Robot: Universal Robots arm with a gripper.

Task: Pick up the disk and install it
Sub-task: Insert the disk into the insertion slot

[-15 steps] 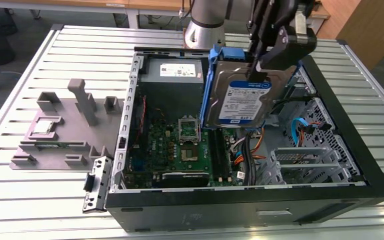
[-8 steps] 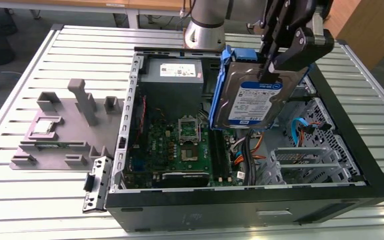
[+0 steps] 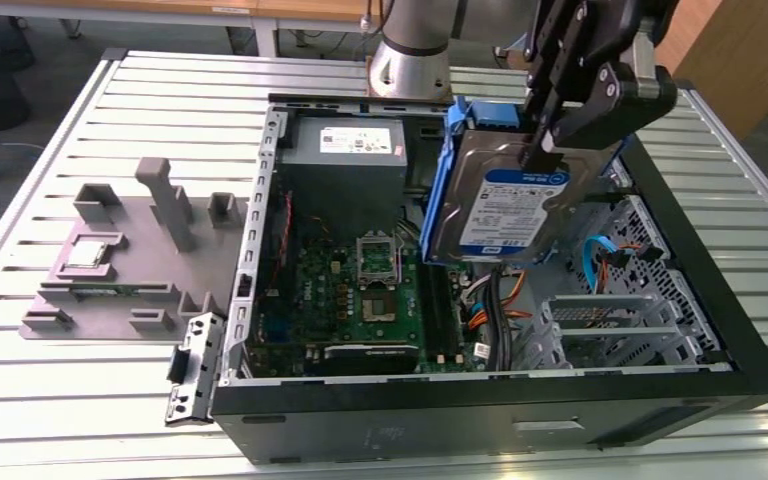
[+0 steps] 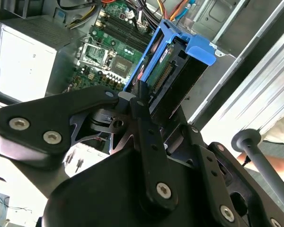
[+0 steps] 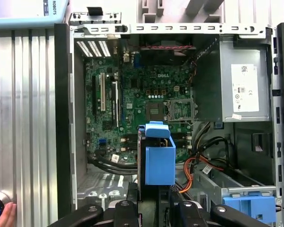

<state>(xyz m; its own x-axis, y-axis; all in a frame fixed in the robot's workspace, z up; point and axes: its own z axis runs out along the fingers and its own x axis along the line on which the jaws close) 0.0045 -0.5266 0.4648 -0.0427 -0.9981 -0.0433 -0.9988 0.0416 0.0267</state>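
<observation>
Nearest the exterior camera is the black front panel of the open computer case (image 3: 491,425), which lies on its side with the interior facing up. It sits on a table (image 3: 77,400) of ribbed aluminium slats, matte silver. Beyond the table we see grey floor and a wooden panel (image 3: 738,50) at the exterior view's upper right. To the exterior view's left of the case lies a grey plastic fixture (image 3: 131,290) with upright blocks and pockets. A small square silver chip (image 3: 87,252) rests in one pocket. In the first wrist view a person's hand (image 5: 2,215) shows at the table's edge.

Inside the case we note:
- a flat green motherboard (image 3: 357,290) studded with dark slots
- a grey sheet-metal power supply (image 3: 355,150) with a white label
- a perforated steel drive cage (image 3: 618,320), with orange and blue cables (image 3: 598,260) beside it

The gripper (image 3: 544,150) — black jointed linkages with bolt heads — has its fingers clamped on the disk (image 3: 511,215), gripping near its upper end. The disk is held above the case interior, between the motherboard and the drive cage.

The disk is a silver rectangular slab in a blue plastic carrier, with its white-and-blue label facing the exterior camera. Its long axis stands steeply — near vertical, slightly tilted — with one short edge up by the arm and the other pointing down into the case. In the first wrist view the carrier's blue edge shows end-on over the motherboard.
</observation>
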